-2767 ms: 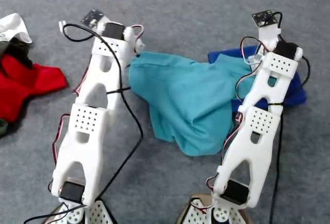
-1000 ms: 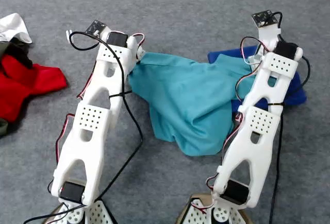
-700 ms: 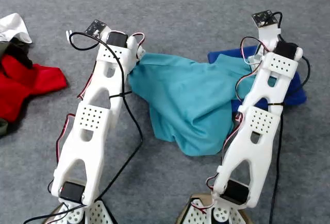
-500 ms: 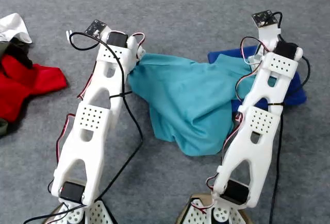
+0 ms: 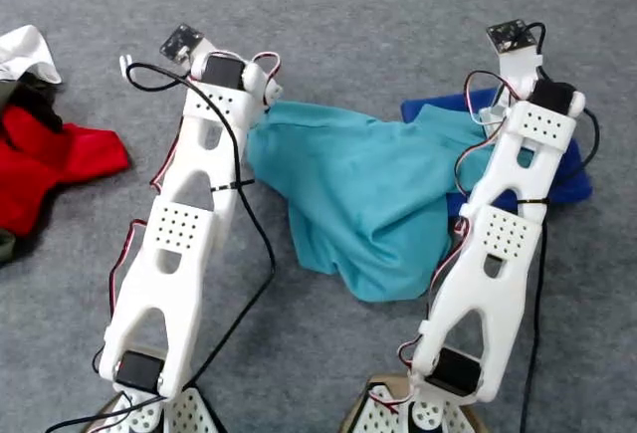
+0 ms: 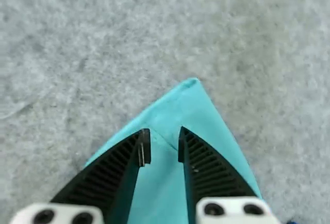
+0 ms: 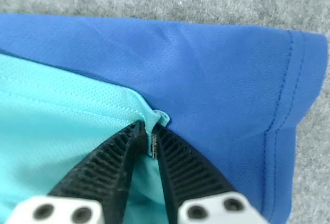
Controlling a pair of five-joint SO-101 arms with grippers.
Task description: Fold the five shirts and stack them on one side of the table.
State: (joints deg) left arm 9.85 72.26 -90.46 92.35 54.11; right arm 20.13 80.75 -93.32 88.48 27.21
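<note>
The rumpled teal knit shirt (image 5: 368,194) lies stretched between your two grippers and is not yet folded. One pointed corner pokes out just past the tips of the left gripper (image 6: 160,144). Its jaws stand a little apart with the cloth lying flat in the gap, so they look parted rather than pinching. The right gripper (image 7: 153,142) has its jaws closed on a small tuck of the teal edge. Right under and beyond those tips lies the royal-blue mesh shirt (image 7: 232,74), which looks flat and possibly already folded. Well away from the left jaws, a crumpled red shirt (image 5: 50,164), a white garment (image 5: 25,50) and a dark one (image 5: 30,100) sit heaped on the grey felt table (image 5: 398,35). I judge you are early in the task, with most of the folding left.
</note>
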